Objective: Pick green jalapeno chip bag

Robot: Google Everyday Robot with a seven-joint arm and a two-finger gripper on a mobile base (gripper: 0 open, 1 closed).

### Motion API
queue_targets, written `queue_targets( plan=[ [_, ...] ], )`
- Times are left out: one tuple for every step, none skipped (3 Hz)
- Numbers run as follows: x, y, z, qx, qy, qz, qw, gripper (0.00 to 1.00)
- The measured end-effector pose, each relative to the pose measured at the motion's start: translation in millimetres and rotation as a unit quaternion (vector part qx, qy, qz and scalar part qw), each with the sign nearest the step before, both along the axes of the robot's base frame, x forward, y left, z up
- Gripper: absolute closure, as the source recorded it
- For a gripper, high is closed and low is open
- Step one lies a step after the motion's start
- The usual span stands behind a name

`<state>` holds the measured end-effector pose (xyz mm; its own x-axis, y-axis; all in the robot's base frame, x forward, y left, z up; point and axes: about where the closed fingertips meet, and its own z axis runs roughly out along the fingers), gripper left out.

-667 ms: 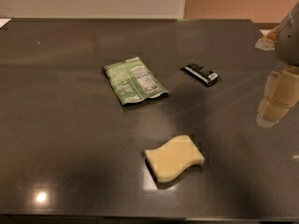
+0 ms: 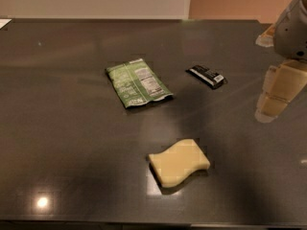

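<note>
The green jalapeno chip bag [image 2: 138,82] lies flat on the dark table [image 2: 72,143], left of the middle, with its white label panel facing up. My gripper [image 2: 277,94] hangs at the right edge of the camera view, above the table. It is far to the right of the bag and holds nothing that I can see.
A small black wrapped bar [image 2: 206,75] lies right of the bag, between it and the gripper. A wavy pale-yellow sponge [image 2: 178,162] lies nearer the front of the table. A white wall and a tan wall stand behind the far edge.
The gripper has shifted slightly to the left. The bag, the bar and the sponge have not moved.
</note>
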<state>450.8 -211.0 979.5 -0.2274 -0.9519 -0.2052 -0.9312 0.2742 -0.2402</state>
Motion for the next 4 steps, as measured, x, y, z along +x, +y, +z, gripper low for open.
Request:
queue_targets(
  plan=[
    [28.7,16.7,2.4,0.007,0.003,-0.002,1.0000,0.00],
    [63.1,35.4,-0.2,0.028,0.011,-0.013,0.9995,0.00],
    [93.2,58.7,-10.4,0.051,0.025,-0.020,0.9982,0.00],
    [115.9,85.7,-29.3,0.065,0.044,-0.031,0.9964,0.00]
  ],
)
